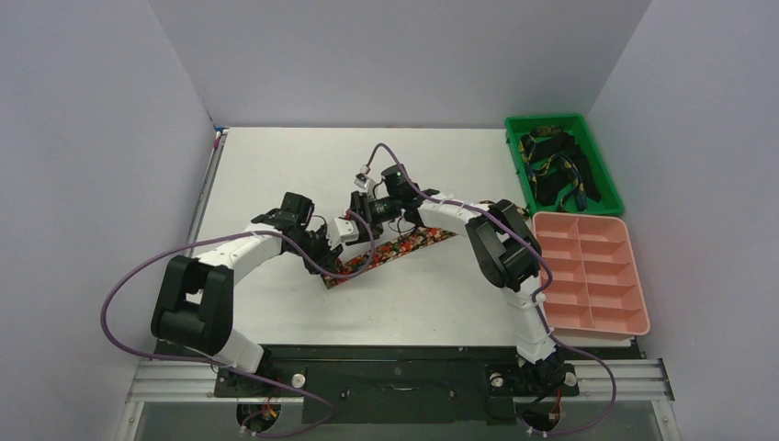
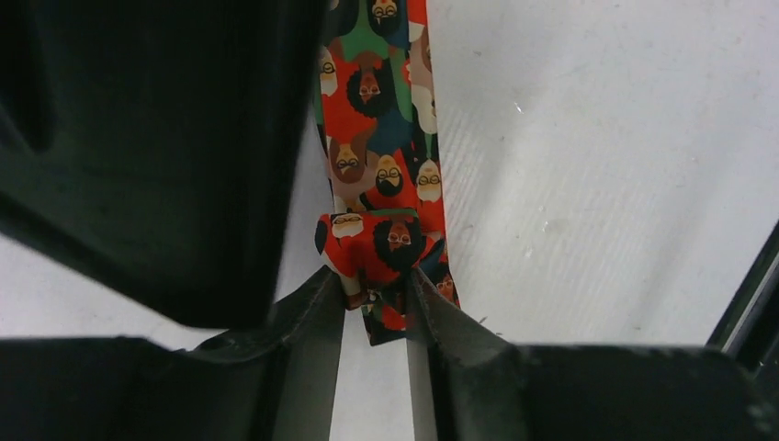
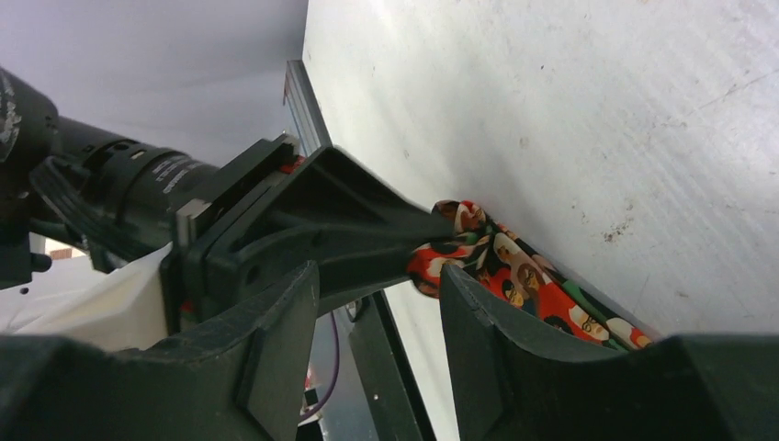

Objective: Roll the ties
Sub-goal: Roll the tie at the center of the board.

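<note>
A tie with a busy red-orange print of faces lies diagonally across the middle of the table. In the left wrist view the tie runs away from me, its near end folded over into a small roll. My left gripper is shut on that folded end; in the top view it sits over the tie's lower-left part. My right gripper is open just beside the roll, its right finger next to the tie. It holds nothing. From above it sits close behind the left one.
A green bin at the back right holds several dark ties. A pink compartment tray stands in front of it at the right edge. Purple cables loop beside the arms. Grey walls close in the table.
</note>
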`<state>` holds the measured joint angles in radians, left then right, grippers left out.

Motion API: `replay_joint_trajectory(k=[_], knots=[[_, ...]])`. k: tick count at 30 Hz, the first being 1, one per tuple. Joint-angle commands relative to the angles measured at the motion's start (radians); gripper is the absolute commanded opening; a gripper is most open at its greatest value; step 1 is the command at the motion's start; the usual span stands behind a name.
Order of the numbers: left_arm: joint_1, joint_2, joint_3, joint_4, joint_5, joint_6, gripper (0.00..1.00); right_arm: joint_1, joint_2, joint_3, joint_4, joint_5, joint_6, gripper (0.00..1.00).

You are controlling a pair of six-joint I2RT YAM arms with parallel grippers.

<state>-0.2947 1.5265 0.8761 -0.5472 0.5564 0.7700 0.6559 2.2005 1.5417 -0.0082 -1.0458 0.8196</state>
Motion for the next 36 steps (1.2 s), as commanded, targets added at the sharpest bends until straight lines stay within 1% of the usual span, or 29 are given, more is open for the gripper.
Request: replay_joint_trajectory(k=[1, 2, 3, 4, 5, 6, 9, 11, 13, 15, 16, 20, 23, 25, 27, 29, 30, 31, 32, 33, 34, 35, 36], knots=[[-0.011, 0.05, 0.045, 0.093, -0.01, -0.042, 0.34, 0.008, -0.03, 0.003, -0.043, -0.035, -0.094, 0.48], [-0.012, 0.058, 0.048, 0.089, -0.004, -0.038, 0.37, 0.006, -0.026, 0.018, -0.133, -0.023, -0.169, 0.49], [-0.012, 0.06, 0.048, 0.078, 0.0, -0.031, 0.44, 0.006, -0.018, 0.038, -0.223, -0.018, -0.211, 0.49], [-0.012, 0.063, 0.047, 0.074, 0.007, -0.028, 0.47, 0.005, -0.013, 0.048, -0.269, -0.004, -0.28, 0.49], [-0.012, 0.062, 0.045, 0.069, 0.009, -0.026, 0.51, 0.005, -0.007, 0.062, -0.337, 0.005, -0.311, 0.49], [-0.012, 0.06, 0.039, 0.067, 0.013, -0.024, 0.53, 0.006, -0.004, 0.064, -0.356, 0.014, -0.346, 0.49], [-0.012, 0.045, 0.023, 0.063, 0.022, -0.006, 0.55, 0.008, -0.003, 0.069, -0.38, 0.03, -0.367, 0.49], [-0.012, 0.038, 0.007, 0.072, 0.021, -0.001, 0.55, 0.011, 0.002, 0.077, -0.382, 0.037, -0.368, 0.47], [-0.012, 0.039, 0.0, 0.079, 0.007, -0.001, 0.53, 0.014, 0.006, 0.082, -0.388, 0.055, -0.373, 0.46], [-0.012, 0.045, -0.002, 0.084, -0.004, 0.001, 0.49, 0.015, 0.011, 0.086, -0.42, 0.08, -0.422, 0.47], [-0.012, 0.049, -0.001, 0.087, -0.005, 0.001, 0.47, 0.015, 0.016, 0.089, -0.437, 0.088, -0.44, 0.49], [-0.013, 0.059, 0.003, 0.11, -0.014, -0.019, 0.43, 0.017, 0.045, 0.132, -0.521, 0.107, -0.511, 0.51], [-0.016, 0.068, 0.01, 0.124, -0.021, -0.037, 0.43, 0.024, 0.065, 0.157, -0.524, 0.103, -0.52, 0.5], [-0.022, 0.074, 0.011, 0.126, -0.026, -0.037, 0.43, 0.031, 0.074, 0.168, -0.523, 0.101, -0.522, 0.47], [-0.029, 0.077, 0.007, 0.124, -0.033, -0.021, 0.44, 0.038, 0.078, 0.169, -0.523, 0.11, -0.534, 0.42], [-0.036, 0.077, 0.007, 0.117, -0.041, -0.009, 0.47, 0.041, 0.084, 0.162, -0.523, 0.116, -0.537, 0.33], [-0.037, 0.073, 0.008, 0.105, -0.037, -0.001, 0.52, 0.041, 0.09, 0.153, -0.523, 0.119, -0.538, 0.23], [-0.037, 0.068, 0.007, 0.093, -0.035, 0.004, 0.54, 0.041, 0.092, 0.147, -0.523, 0.124, -0.546, 0.19], [-0.036, 0.052, 0.006, 0.089, -0.028, 0.012, 0.59, 0.041, 0.096, 0.134, -0.522, 0.127, -0.549, 0.11], [-0.034, 0.044, 0.0, 0.077, -0.026, 0.018, 0.62, 0.041, 0.098, 0.129, -0.522, 0.132, -0.552, 0.08], [-0.033, 0.023, -0.005, 0.073, -0.024, 0.033, 0.65, 0.04, 0.102, 0.124, -0.522, 0.135, -0.55, 0.03], [-0.032, 0.011, -0.017, 0.062, -0.025, 0.041, 0.68, 0.04, 0.103, 0.123, -0.522, 0.137, -0.545, 0.0], [-0.03, -0.01, -0.022, 0.056, -0.029, 0.061, 0.7, 0.043, 0.103, 0.123, -0.521, 0.141, -0.542, 0.0]])
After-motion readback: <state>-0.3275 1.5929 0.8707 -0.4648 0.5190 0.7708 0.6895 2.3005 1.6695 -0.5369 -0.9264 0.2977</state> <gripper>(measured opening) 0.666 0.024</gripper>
